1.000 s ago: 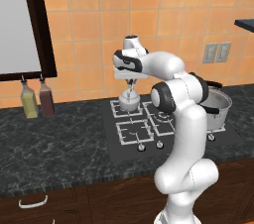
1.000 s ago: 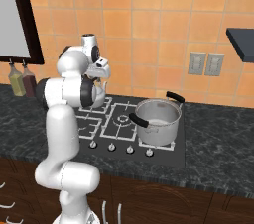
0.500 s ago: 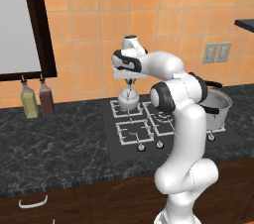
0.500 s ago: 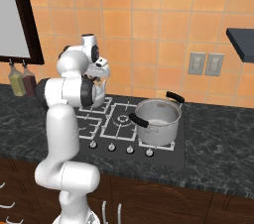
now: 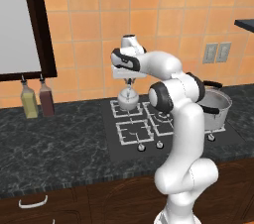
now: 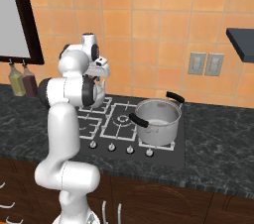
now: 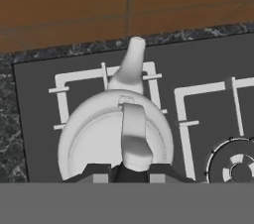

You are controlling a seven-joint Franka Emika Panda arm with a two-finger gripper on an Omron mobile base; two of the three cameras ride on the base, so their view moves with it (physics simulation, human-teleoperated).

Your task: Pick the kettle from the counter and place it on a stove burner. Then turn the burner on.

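The hand (image 7: 129, 171) clamps the kettle (image 5: 128, 99) by its arched handle, holding it over the back-left stove burner (image 7: 106, 82) for placing.

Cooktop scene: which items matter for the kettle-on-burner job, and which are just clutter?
Job:
- kettle, held by its handle
- gripper, shut on the kettle
- stove burner, back-left grate under the kettle
- cooktop knobs along the front edge
- counter

Clutter:
- steel pot on the cooktop
- two bottles by the wall
- wall outlets
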